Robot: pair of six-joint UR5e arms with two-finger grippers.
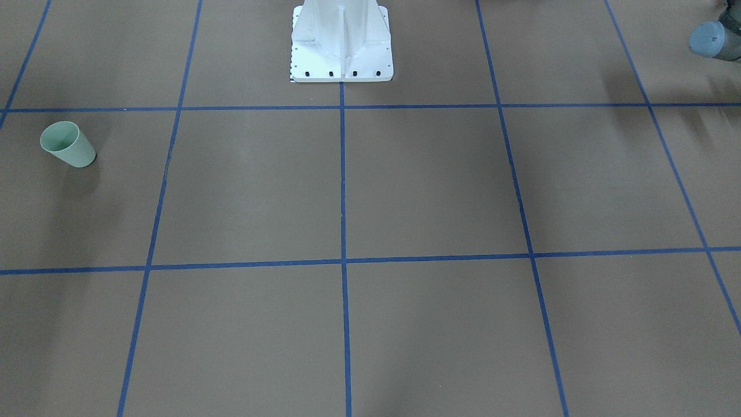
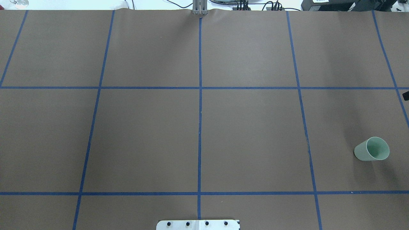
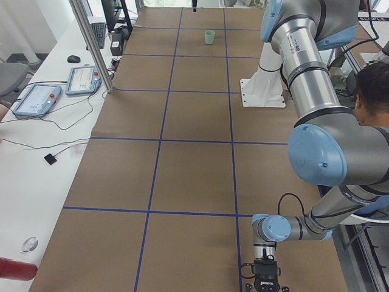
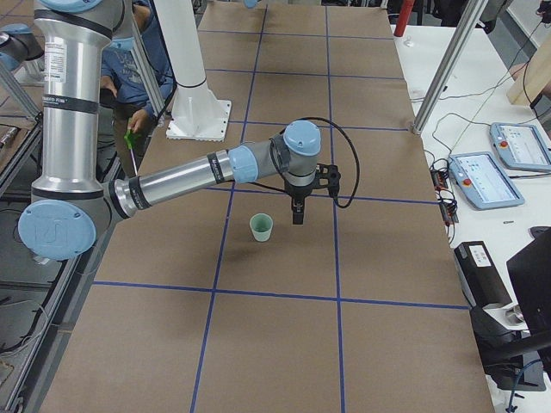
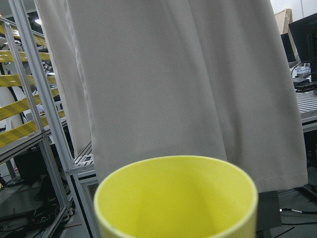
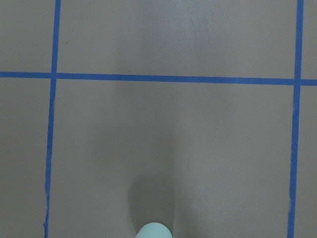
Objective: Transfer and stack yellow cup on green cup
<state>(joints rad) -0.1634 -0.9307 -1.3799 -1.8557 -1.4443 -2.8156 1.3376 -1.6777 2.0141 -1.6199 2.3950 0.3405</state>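
The small pale mint-green plastic tumbler (image 2: 372,149) stood upright, mouth up, on the brown paper-covered table (image 2: 249,134) at the robot's right end. The right gripper (image 4: 297,215) hung pointing down near it but apart, and its jaws were open. The bright yellow plastic tumbler (image 5: 176,198) showed only in the left wrist view, its rim close under the camera before a pale curtain (image 5: 163,79). The left gripper (image 3: 265,286) clasped it.

robot lab, taped grid table (image 2: 143,137), teach pendants (image 3: 36,100)
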